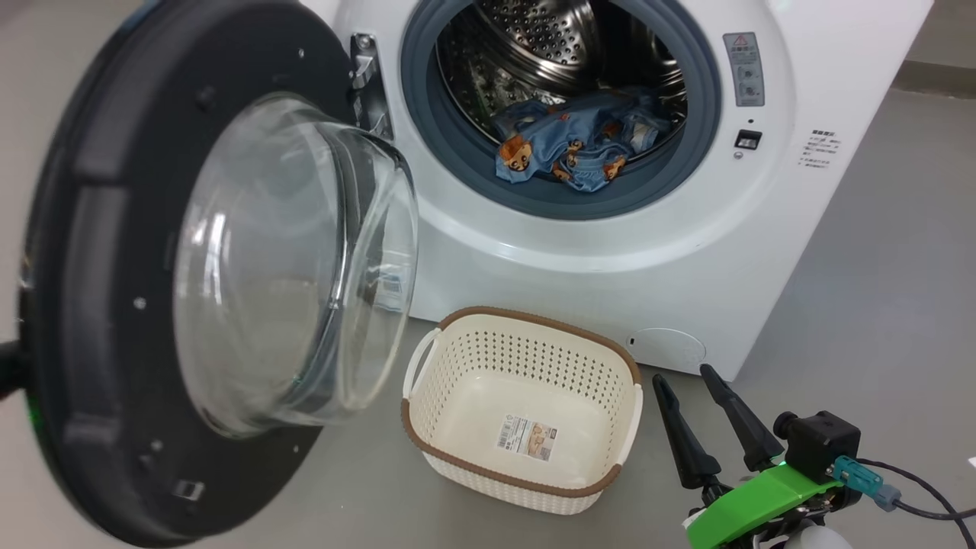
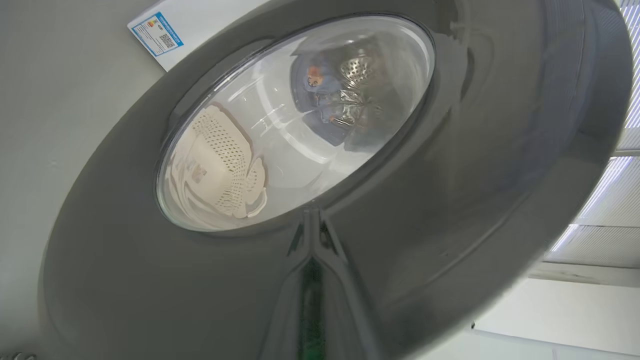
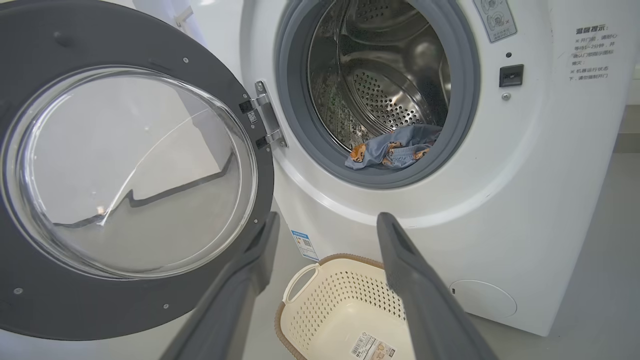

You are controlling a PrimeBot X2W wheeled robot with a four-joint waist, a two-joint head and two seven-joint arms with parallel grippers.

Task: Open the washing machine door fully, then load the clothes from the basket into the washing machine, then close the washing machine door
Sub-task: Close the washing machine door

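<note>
In the head view, find the right gripper [image 1: 681,375] nearest you at 5 o'clock, its fingers spread apart in free air. Just beyond it, at 6 o'clock, the basket [image 1: 526,354] shows its bare bottom and label sticker [image 1: 528,437]. At 9 o'clock the washing machine door [image 1: 99,305] stands open, its glass bowl facing you. The left wrist view gives you its outer face instead. There the left gripper [image 2: 311,220], fingers pressed together, points at the lower edge of the glass. Farthest, at 12 o'clock, the clothes [image 1: 568,145] lie at the drum's front lip inside the washing machine [image 1: 579,259]. The right wrist view adds a blue sticker [image 3: 304,245] on the machine's front.
</note>
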